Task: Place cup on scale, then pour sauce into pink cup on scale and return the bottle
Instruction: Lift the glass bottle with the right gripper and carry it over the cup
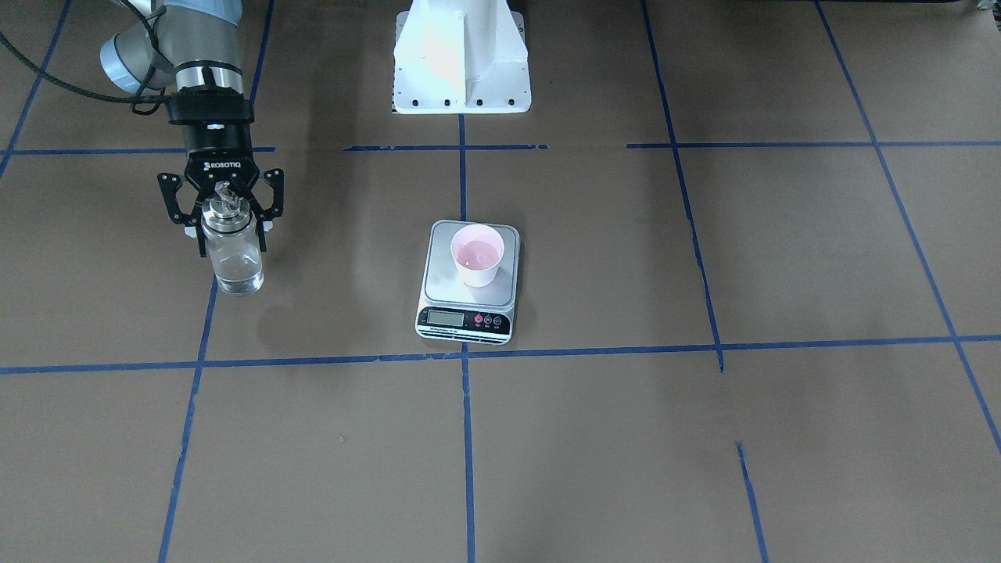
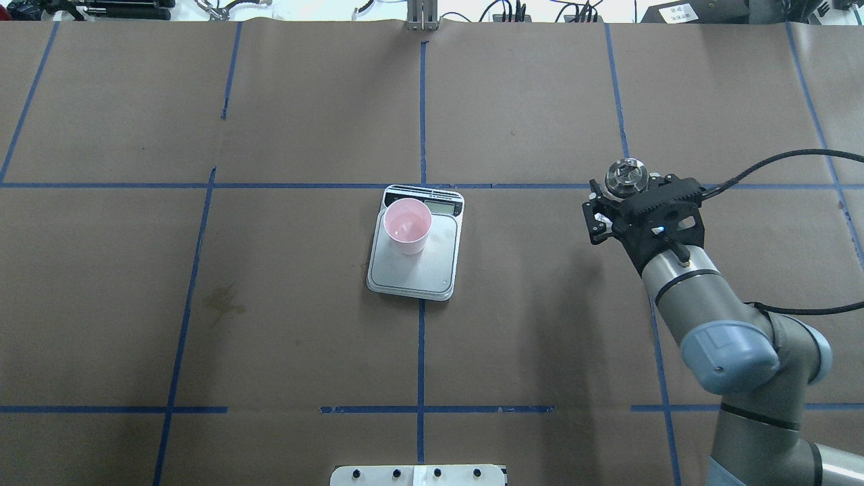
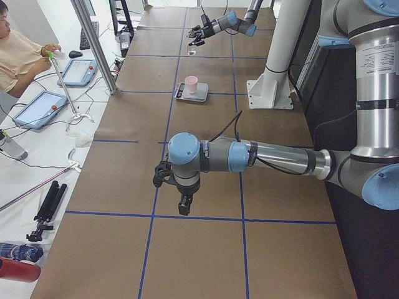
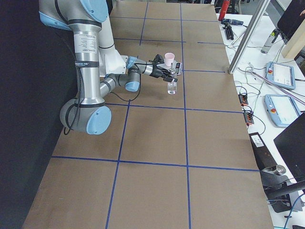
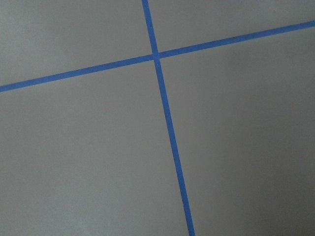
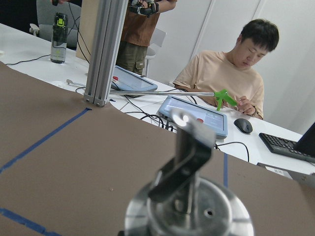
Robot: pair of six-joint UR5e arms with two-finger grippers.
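The pale pink cup (image 1: 478, 254) stands upright on the steel platform of the scale (image 1: 442, 293) at mid table, and its inside looks wet and pinker. Both also show in the overhead view, the cup (image 2: 407, 226) on the scale (image 2: 439, 263). My right gripper (image 1: 231, 234) is shut on the clear glass bottle (image 1: 235, 266), fingers against its sides below the metal collar. The bottle is upright, well to the side of the scale, held clear above the table. Its cap (image 6: 189, 211) shows at the lower middle of the right wrist view. My left gripper (image 3: 181, 202) hangs over bare table; it is open.
The table is brown paper with a grid of blue tape lines. The white robot pedestal (image 1: 461, 55) stands behind the scale. An operator (image 3: 19, 56) sits at a side desk with tablets and cables beyond the table's edge.
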